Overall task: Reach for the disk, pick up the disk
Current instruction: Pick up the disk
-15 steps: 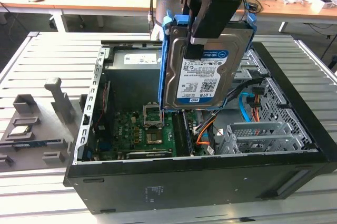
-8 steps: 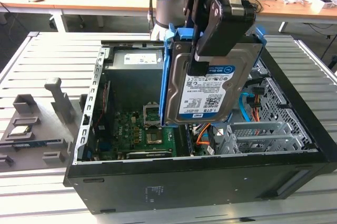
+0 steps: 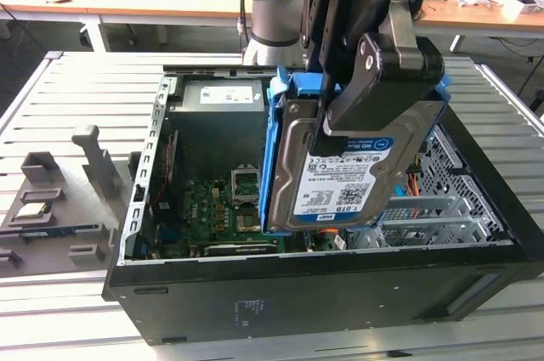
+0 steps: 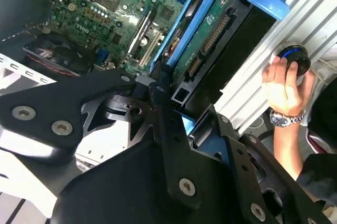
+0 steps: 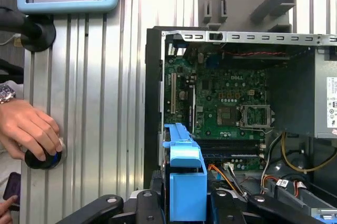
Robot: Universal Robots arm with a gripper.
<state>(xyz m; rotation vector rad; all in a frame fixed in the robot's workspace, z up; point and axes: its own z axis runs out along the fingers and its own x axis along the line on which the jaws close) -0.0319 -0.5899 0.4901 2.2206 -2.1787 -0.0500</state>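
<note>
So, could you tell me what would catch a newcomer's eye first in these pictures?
Most striking is the disk, its blue rails and label facing the exterior view, held by the black gripper above the open computer case. The green motherboard lies exposed inside the case. A person's hand rests on a round black knob on the slatted table beside the case.

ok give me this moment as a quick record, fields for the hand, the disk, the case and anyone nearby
hand: the hand is closed on the disk, fingers clamped over its upper part
disk: hard drive with blue side rails, held on edge and tilted, lifted above the open case, label facing the exterior camera
case: open computer case lying on the slatted metal table, green motherboard exposed inside
person: a person's hand with a wristwatch rests on a round black knob on the table beside the case
task state: disk grasped and raised
</note>
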